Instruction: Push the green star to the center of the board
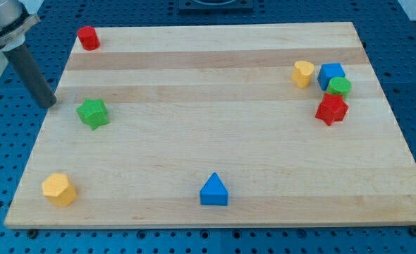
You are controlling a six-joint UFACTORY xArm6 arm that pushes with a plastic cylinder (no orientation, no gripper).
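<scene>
The green star [93,113] lies near the board's left edge, a little above mid-height. My tip [49,103] rests at the board's left edge, just left of and slightly above the green star, with a small gap between them. The dark rod rises from the tip toward the view's top left corner.
A red cylinder [88,37] sits at the top left corner. A yellow hexagon block [58,189] is at the bottom left. A blue triangle [213,190] is at bottom centre. At the right, a yellow heart [303,73], blue cube [331,74], green cylinder [340,87] and red star [331,109] cluster on the wooden board [215,127].
</scene>
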